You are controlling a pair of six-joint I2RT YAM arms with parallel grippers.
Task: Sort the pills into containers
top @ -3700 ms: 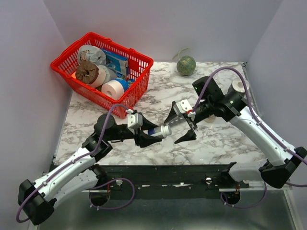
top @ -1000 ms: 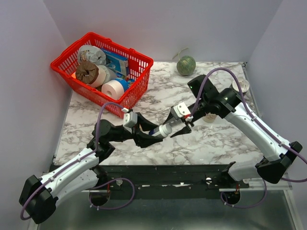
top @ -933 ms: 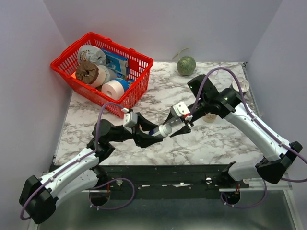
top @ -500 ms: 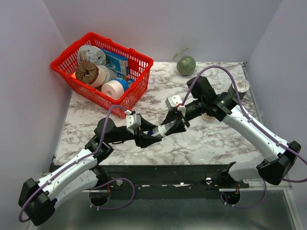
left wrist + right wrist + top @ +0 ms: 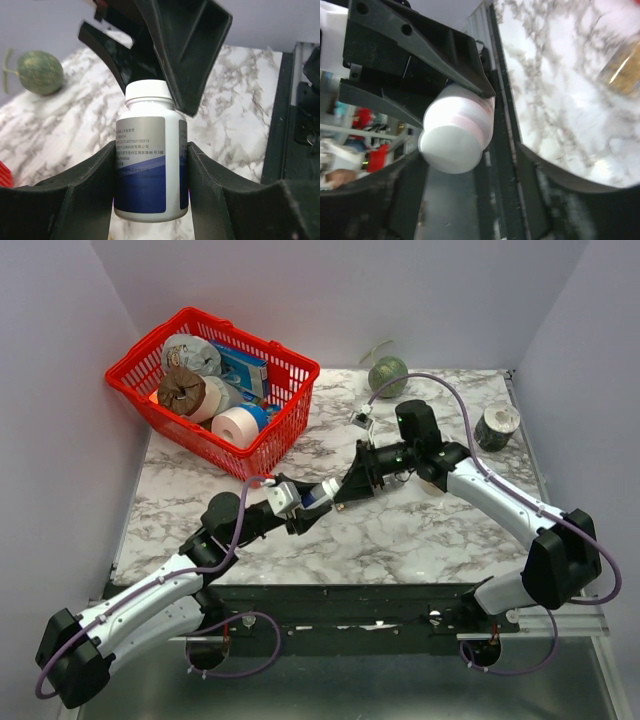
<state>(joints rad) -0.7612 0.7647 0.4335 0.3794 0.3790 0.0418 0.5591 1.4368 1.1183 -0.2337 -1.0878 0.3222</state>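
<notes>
L claw [image 5: 297, 510] clamps white pill bottle [image 5: 147, 150] by its body, near-right of red basket [image 5: 170, 420]; pills inside unseen. R claw [image 5: 345, 485] straddles cap [image 5: 451, 147], jaws slack. Bottle prob light, stiff, slick: pinch cap sides

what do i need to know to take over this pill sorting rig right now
Left gripper: shut on the white pill bottle, cap end pointing toward the right arm.
Right gripper: open, jaws standing around the white cap, not clamped on it.
Job's things: no pills visible inside the bottle, since it is opaque. A clear container with tan-brown contents shows on the table.
Done: bottle is picked up and presented, cap on.
Left: grip the cap and take it off, then sort the pills into the containers.
</notes>
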